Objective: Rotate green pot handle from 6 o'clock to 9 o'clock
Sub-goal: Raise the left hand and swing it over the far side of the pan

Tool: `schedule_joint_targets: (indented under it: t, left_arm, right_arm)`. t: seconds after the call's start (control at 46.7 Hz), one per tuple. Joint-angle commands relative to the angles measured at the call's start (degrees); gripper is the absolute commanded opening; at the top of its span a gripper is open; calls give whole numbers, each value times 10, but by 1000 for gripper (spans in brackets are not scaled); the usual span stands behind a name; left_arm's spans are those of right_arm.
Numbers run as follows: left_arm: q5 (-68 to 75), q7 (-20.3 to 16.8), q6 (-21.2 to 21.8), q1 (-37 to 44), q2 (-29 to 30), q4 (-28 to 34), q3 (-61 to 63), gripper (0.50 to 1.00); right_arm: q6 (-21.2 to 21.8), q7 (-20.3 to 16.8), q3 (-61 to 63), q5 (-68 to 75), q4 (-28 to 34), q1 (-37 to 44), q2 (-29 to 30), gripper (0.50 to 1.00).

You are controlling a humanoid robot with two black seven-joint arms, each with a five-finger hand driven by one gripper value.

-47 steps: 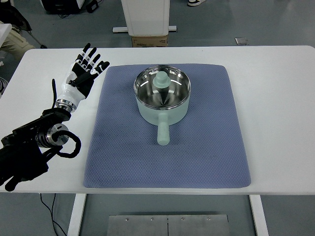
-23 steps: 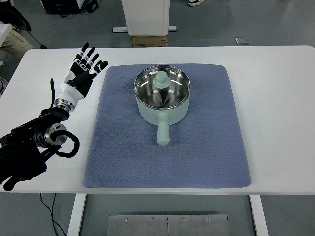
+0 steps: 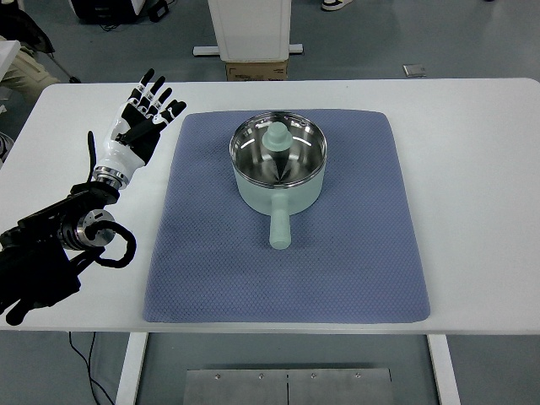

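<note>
The left hand (image 3: pixel 143 114) has been moved a tiny bit up and away toward the far left corner of the white table (image 3: pixel 472 169) since the earlier pictures. Nothing else has been shifted. The hand has not been brought closer to the pot, so the job has not really been started yet.

The fingers of the left hand are spread wide open, and nothing is held in them. The hand is seen over the bare table, just beside the left edge of the blue mat (image 3: pixel 354 253). It is well apart from the pot. The right hand is not seen at all.

The green pot (image 3: pixel 278 169) is set on the far half of the mat, near the middle of the table. Its handle (image 3: pixel 279 227) is pointed straight at the near edge, the six o'clock way. It has to be turned toward the left edge, so all of the turn is left to be done. A pale green knob is seen on top of the pot's clear lid.

Nothing is placed between the hand and the handle. The mat to the left of the pot is bare, so the handle can probably be swung there freely. A cardboard box (image 3: pixel 257 70) and a white stand (image 3: pixel 250 29) are seen behind the far edge, out of the way.
</note>
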Motion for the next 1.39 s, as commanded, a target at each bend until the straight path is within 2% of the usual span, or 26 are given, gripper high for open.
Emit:
schedule_joint_targets:
  t: [0.0, 0.492, 0.92, 1.37]
  left_arm:
    - [0, 0, -2, -2, 1, 0, 1, 1000]
    - [1, 0, -4, -28, 39, -2, 1, 1000]
    - [5, 0, -6, -35, 42, -2, 1, 1000]
    - [128, 0, -6, -75, 44, -21, -34, 1000]
  right_arm:
    - [0, 0, 0, 0, 0, 0, 0, 1000]
    - [0, 0, 0, 0, 0, 0, 0, 1000]
    - [0, 0, 0, 0, 0, 0, 0, 1000]
    - [0, 0, 0, 0, 0, 0, 0, 1000]
